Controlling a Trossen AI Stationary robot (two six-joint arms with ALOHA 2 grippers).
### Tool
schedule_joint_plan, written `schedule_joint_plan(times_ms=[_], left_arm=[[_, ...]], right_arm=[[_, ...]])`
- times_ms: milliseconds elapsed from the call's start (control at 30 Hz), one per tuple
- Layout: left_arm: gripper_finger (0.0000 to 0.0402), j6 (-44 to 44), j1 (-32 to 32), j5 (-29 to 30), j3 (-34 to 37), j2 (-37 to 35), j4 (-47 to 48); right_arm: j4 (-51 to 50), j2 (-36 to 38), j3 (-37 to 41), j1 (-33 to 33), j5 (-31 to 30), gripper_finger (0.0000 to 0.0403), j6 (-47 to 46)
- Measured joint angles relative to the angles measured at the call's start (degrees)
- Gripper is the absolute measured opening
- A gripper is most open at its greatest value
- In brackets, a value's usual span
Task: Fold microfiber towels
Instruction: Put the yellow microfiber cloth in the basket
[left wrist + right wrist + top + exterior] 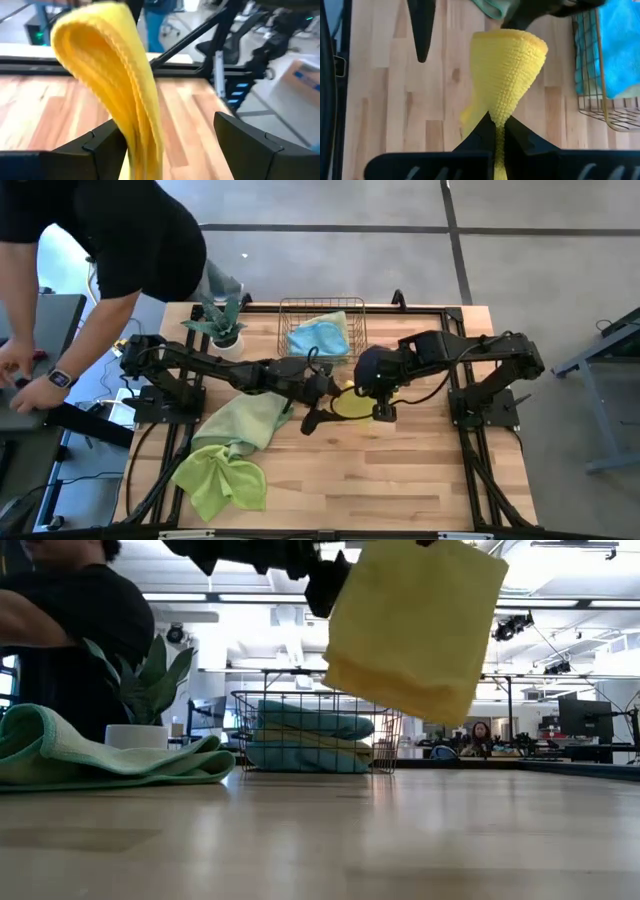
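A yellow microfiber towel point(415, 625), folded double, hangs above the table's middle. My right gripper point(497, 127) is shut on it from above. My left gripper point(160, 130) stands open and nearly level, with one finger on each side of the towel's hanging fold point(115, 75). A sage green towel point(245, 418) lies crumpled on the table under my left arm. A lime green towel point(220, 480) lies bunched nearer the front left. A light blue towel point(320, 335) lies in the wire basket point(290, 308) at the far edge. My right gripper pinches a bunched part of the yellow towel's upper end point(496, 116) between its two fingers, which point steeply down. Several layers are gathered there. The towel flares out below the fingers and hangs clear of the table. My left gripper's one finger point(100, 145) stands close to the fold; I cannot tell whether it touches.
A potted plant point(225, 325) stands at the far left, beside the basket. A person point(110, 250) leans over a side table beyond the table's far left corner. Bare wood point(400, 480) lies at the front right.
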State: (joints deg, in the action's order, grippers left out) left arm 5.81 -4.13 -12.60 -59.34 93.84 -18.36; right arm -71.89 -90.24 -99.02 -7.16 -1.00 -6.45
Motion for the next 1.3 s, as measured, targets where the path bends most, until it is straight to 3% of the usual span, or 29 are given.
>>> schedule_joint_plan(times_ms=[300, 533, 700, 833, 1000, 1300], left_arm=[[0.0275, -1.46, -3.9, 12.52, -0.01, -3.51, 4.91], [0.0275, 5.7, -5.71, 19.62, 0.01, -11.55, 15.22], [0.0275, 14.52, -3.85, 25.95, 0.01, -16.14, 19.75], [0.0275, 17.64, -1.45, 31.72, 0.0, -18.2, 20.62], [0.0275, 17.61, 0.6, 35.77, -0.01, -19.68, 20.45], [0.0275, 13.23, 1.67, 35.91, 0.01, -23.94, 22.99]], right_arm=[[-8.44, 0.0, 0.0, 8.4, -0.09, 0.0, 0.42], [-12.45, 2.09, 0.0, 22.74, -3.51, 0.0, -2.4], [-5.71, 5.33, 0.0, 34.81, -0.18, 0.0, -1.29], [1.44, 5.59, 0.0, 41.04, 9.88, 0.0, -3.6], [13.69, 2.8, 0.0, 42.99, 18.36, 0.0, -8.5], [34.25, -6.82, 0.02, 42.01, 24.56, 0.0, -23.99]])
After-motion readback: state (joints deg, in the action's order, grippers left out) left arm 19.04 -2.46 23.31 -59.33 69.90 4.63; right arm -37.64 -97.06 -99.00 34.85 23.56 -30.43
